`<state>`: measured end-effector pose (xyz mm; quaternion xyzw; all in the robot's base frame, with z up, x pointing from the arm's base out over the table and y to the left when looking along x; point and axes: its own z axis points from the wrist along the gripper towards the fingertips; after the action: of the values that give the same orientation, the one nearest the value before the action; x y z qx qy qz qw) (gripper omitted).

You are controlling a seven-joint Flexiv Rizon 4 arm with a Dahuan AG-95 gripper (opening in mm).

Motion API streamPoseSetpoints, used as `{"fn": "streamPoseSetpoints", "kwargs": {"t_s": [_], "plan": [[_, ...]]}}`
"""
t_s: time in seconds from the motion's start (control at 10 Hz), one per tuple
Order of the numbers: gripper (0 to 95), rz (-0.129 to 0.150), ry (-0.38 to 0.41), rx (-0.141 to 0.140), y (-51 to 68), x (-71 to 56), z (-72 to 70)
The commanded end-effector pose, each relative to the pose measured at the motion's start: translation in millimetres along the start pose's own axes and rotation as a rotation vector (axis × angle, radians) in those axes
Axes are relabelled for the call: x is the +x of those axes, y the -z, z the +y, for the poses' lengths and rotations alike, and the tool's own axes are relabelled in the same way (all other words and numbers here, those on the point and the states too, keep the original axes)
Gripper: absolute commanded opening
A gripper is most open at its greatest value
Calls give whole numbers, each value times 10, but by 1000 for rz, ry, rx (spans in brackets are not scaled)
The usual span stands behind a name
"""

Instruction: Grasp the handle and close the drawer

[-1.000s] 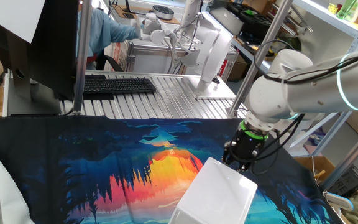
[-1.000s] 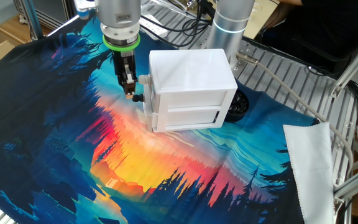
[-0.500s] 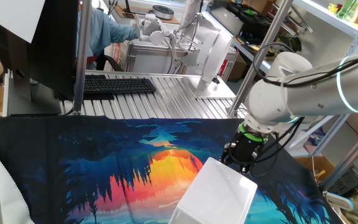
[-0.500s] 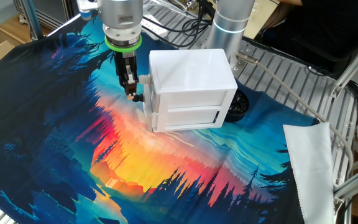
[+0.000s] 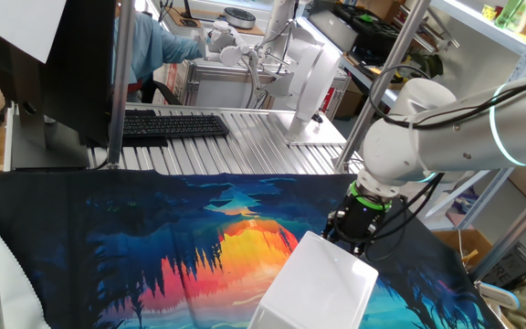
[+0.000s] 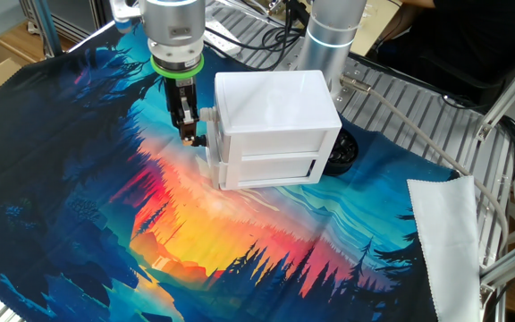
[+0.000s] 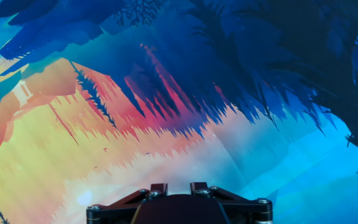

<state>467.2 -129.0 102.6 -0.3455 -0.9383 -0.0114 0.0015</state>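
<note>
The glossy white drawer unit [image 6: 275,98] stands on the printed cloth; it also shows in one fixed view [image 5: 322,283]. Its drawer front [image 6: 215,152] faces left and sits nearly flush with the box. A small black handle [image 6: 206,114] sticks out from that face. My gripper [image 6: 188,134] points straight down right beside the handle, its dark fingers close together and touching or almost touching it. In one fixed view the gripper [image 5: 347,238] is partly hidden behind the unit's far corner. The hand view shows only the finger bases [image 7: 159,188] over cloth, with no handle between them.
A colourful sunset-print cloth [image 6: 105,206] covers the table. My own base [image 6: 325,36] stands just behind the unit. A white cloth [image 6: 445,233] lies at the right. A keyboard [image 5: 172,125] and an upright white panel [image 5: 313,73] stand at the back.
My gripper has barely moved. The unit and drawer look the same.
</note>
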Motion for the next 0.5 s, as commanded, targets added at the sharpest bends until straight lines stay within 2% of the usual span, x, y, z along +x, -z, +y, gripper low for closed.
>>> {"fn": "streamPoseSetpoints", "kwargs": {"t_s": [0.1,0.5], "plan": [[380,3,-18,1,-16,4,3],[380,1,-42,3,-63,55,-16]]}}
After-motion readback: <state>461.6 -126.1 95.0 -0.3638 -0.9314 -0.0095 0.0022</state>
